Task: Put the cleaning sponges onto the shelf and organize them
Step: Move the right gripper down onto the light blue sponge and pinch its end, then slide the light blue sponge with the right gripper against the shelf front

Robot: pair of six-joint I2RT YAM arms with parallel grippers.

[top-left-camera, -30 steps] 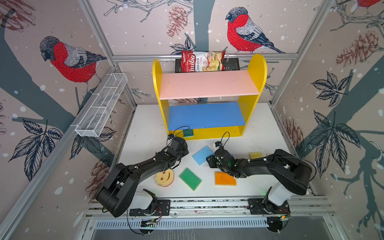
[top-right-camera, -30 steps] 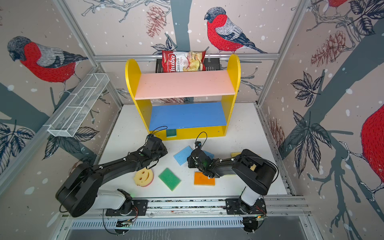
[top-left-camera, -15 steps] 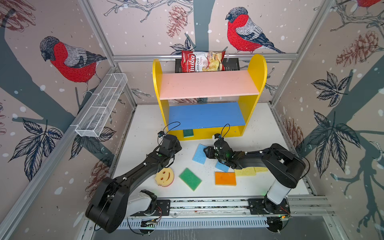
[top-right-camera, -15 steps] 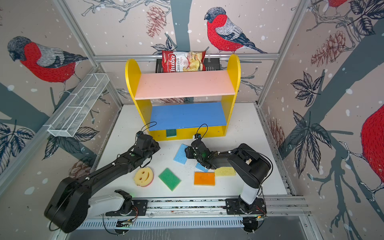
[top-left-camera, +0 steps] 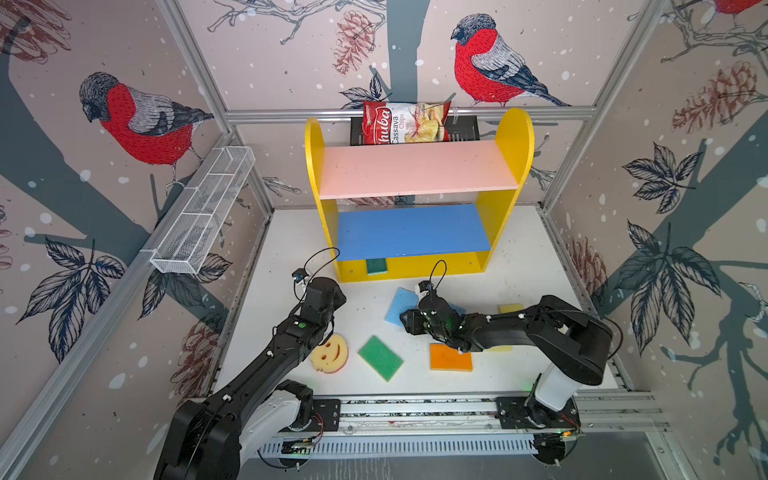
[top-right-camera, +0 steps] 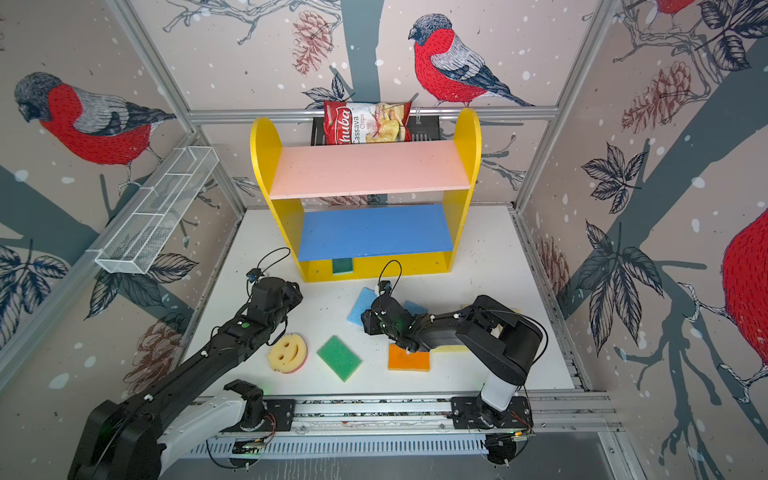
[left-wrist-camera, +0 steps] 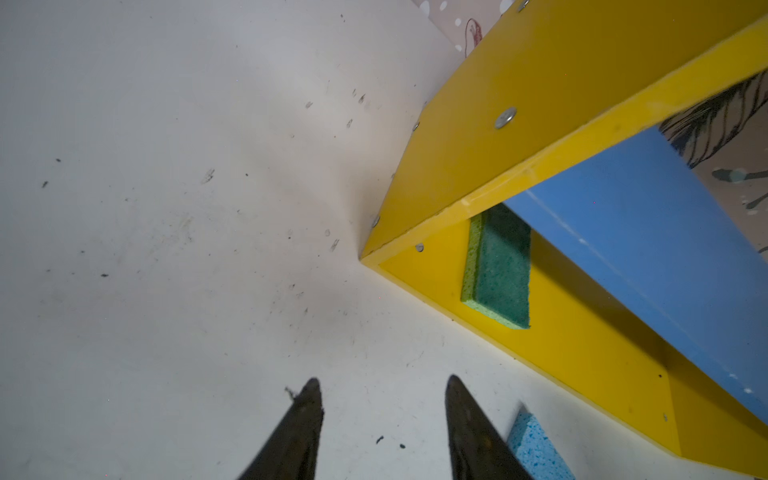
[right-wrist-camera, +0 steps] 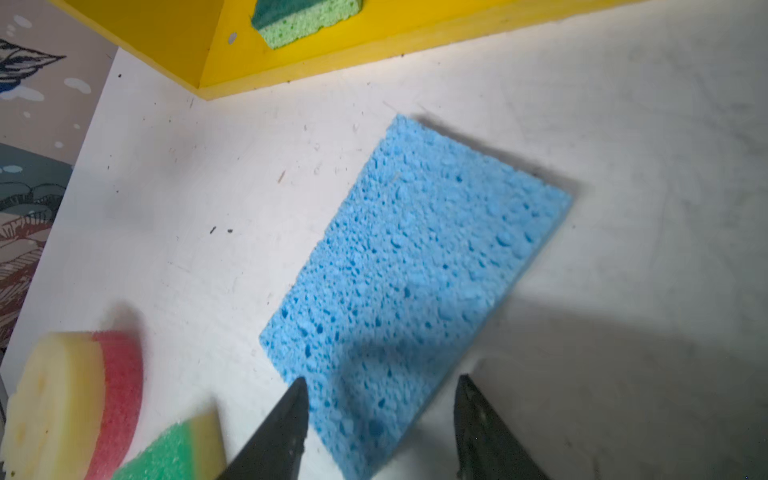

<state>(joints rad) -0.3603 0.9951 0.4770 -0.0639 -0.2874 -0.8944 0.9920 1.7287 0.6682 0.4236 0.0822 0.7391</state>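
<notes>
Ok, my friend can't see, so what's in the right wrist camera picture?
A light blue sponge lies flat on the white table, with the open right gripper pointing at its near end. A dark green sponge sits on the shelf's yellow base; a yellow-pink round sponge and a green sponge show at one corner.

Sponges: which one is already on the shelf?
The dark green sponge, lying on the yellow base of the shelf, under the blue board. The rest in view lie out on the white table.
</notes>
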